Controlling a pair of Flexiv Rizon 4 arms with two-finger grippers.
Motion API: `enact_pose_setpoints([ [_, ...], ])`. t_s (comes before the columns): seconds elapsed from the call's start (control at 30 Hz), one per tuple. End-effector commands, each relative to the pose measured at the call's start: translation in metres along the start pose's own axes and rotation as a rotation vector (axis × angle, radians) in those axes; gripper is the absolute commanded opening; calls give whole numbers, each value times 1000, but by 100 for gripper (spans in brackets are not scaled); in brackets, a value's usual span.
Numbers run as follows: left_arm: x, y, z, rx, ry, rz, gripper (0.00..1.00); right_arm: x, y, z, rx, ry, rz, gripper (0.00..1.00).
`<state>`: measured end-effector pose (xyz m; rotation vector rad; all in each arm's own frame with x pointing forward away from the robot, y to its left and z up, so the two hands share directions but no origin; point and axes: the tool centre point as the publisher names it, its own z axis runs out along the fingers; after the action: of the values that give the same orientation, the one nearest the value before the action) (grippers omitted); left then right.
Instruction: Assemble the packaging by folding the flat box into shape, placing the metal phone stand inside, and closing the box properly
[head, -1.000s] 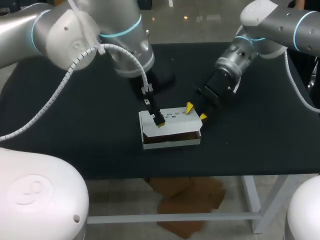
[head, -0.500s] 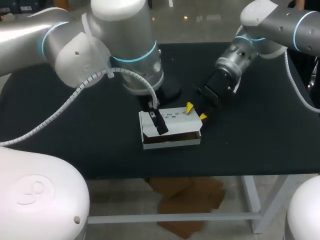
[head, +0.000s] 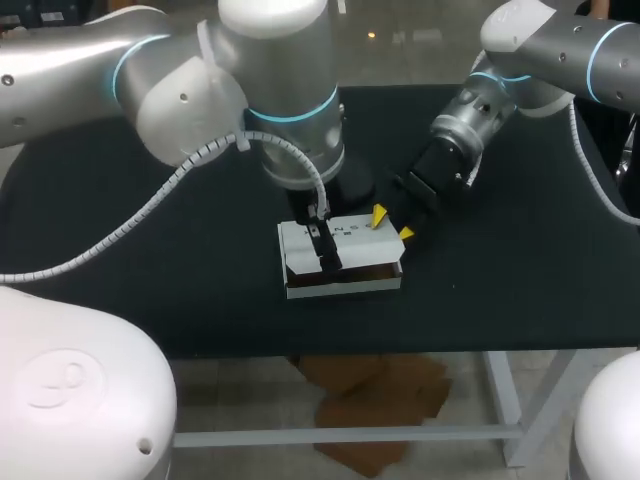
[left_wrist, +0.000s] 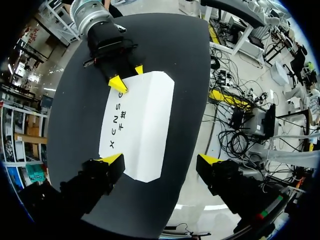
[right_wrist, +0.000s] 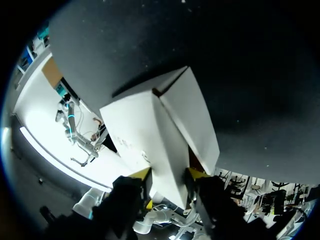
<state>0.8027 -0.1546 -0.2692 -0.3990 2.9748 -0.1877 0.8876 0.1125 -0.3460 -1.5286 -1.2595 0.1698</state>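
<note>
My left arm (head: 285, 110) has moved a little over the white box (head: 355, 236), carrying the left gripper (head: 322, 246) slightly across and down above the lid. Its fingers are spread, with the box directly beneath. The right gripper (head: 392, 224) has not moved and pinches the box's end wall. Closing the lid looks like the step in hand. The black worktop (head: 520, 260) lies under both.

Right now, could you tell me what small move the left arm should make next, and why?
Probably lower the left gripper to press the lid down onto the white box. It is open above the lid, brown shows under the lid's front edge, and the right gripper grips the box's end, steadying it.
</note>
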Motion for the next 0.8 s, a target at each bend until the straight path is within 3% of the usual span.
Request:
enact_pose_setpoints([
  [0.03, -6, -1, 13, 13, 17, -7, 100, 1, 3, -1, 7, -3, 1, 48],
  [0.13, -8, 0, 18, 17, 22, -13, 97, 1, 3, -1, 7, -3, 1, 47],
  [0.27, -7, 0, 25, 18, 29, -15, 85, 1, 3, -1, 7, -3, 1, 47],
  [0.6, -9, 0, 39, 22, 24, -4, 74, 1, 3, -1, 7, -3, 1, 47],
  [0.8, -15, -2, 46, 13, 9, -5, 73, 1, 3, -1, 7, -3, 1, 47],
])
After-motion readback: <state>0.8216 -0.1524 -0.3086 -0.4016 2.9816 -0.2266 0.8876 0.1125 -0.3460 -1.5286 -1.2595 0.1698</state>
